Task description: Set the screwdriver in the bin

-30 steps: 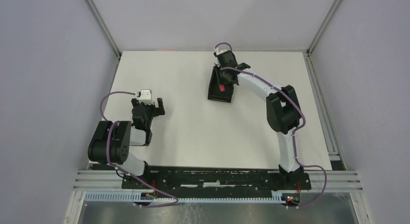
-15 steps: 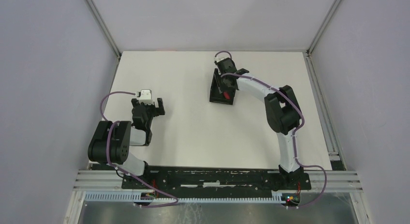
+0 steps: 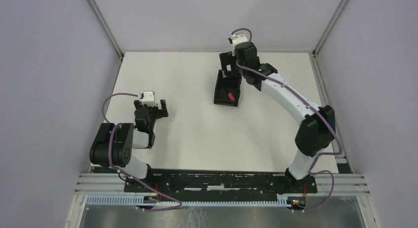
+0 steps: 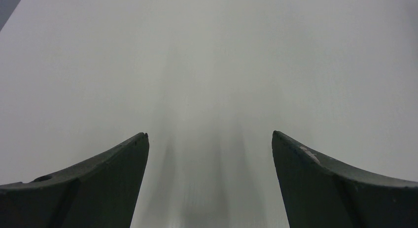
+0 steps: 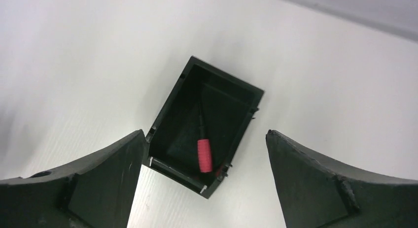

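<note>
- In the top view the right arm's jaws (image 3: 227, 69) overlap the far end of the bin (image 3: 218, 88), so that end's rim is hidden.
- From above, only the red handle of the screwdriver (image 3: 230, 96) stands out. Its black shaft is lost against the bin's black floor.
- In the right wrist view both fingers are cut off by the lower edge of the frame. The bin's (image 5: 226, 107) near corner lies low between them.
- The left wrist view shows only bare, blurred table (image 4: 207, 50) between its jaws (image 4: 209, 133).
- The screwdriver (image 5: 204, 154) lies flat inside the bin, touching its floor. Its handle is toward one short wall and its thin shaft points at the opposite one.
- The right arm's jaws (image 5: 206, 132) are spread wide and hold nothing. They hang above the bin, apart from the screwdriver, which shows in the gap between the two fingers.
- The right arm stretches in a long arc from its base to the bin's far end, with the elbow out to the right of the bin and the wrist tipped down over it.
- The left arm is folded close to its base, well apart from the bin on its near-left side. Its jaws (image 3: 158, 111) stand apart and empty, low over the table (image 3: 187, 132).
</note>
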Controlling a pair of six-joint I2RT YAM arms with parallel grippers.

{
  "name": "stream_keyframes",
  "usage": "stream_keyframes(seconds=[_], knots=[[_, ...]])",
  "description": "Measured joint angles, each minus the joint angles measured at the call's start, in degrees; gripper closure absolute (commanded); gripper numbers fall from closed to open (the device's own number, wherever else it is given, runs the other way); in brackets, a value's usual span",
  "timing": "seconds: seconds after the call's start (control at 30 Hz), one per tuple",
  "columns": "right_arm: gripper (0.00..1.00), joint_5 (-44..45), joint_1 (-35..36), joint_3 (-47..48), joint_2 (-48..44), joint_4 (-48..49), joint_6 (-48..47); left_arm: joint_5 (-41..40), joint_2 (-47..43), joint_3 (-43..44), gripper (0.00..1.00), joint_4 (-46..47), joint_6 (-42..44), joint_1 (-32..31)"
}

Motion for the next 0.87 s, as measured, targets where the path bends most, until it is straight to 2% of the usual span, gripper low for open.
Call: stream_keyframes(seconds=[0.13,0.33,0.6,0.77,0.87], knots=[[0.02,2.9,-0.7,-9.9,-13.0,5.9,-1.8,0.0,0.0,0.0,0.0,0.0,0.0,0.0],[0.02,8.7,-5.5,-32.9,-31.3,15.1,-3.5,0.0,0.0,0.0,0.0,0.0,0.0,0.0],[0.02,18.4,-8.0,-63.6,-45.9,22.6,-3.3,0.0,0.0,0.0,0.0,0.0,0.0,0.0],[0.02,21.6,-8.0,-77.2,-54.2,28.4,-2.0,0.0,0.0,0.0,0.0,0.0,0.0,0.0],[0.02,22.5,-8.0,-82.2,-56.7,31.5,-1.6,0.0,0.0,0.0,0.0,0.0,0.0,0.0]])
